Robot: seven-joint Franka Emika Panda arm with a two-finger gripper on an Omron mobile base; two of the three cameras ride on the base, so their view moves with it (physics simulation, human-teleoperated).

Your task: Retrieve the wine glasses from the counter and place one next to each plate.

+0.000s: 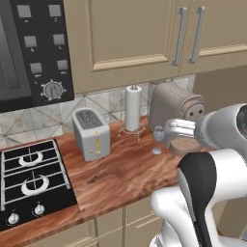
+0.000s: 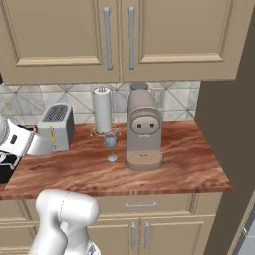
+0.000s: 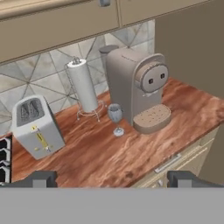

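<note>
One wine glass (image 1: 157,140) (image 2: 111,146) (image 3: 115,117), a small blue-grey stemmed goblet, stands upright on the reddish-brown wooden counter (image 1: 120,178) (image 2: 89,172) (image 3: 96,153). It is between the paper towel holder and the coffee machine, just in front of them. My gripper (image 3: 113,180) is open and holds nothing. It hovers well back from the glass, above the counter's front edge, and looks toward the glass, which sits near the middle of the hand view. In the left base view the hand (image 1: 181,129) is at about the glass's height, to its right. The plates are out of view.
A grey toaster (image 1: 90,132) (image 2: 56,127) (image 3: 35,127) stands left of the glass. A paper towel holder (image 1: 133,108) (image 2: 102,110) is behind it and a beige coffee machine (image 1: 176,113) (image 2: 143,127) (image 3: 138,87) close on its right. A black stove (image 1: 31,181) lies far left; wall cabinets hang above.
</note>
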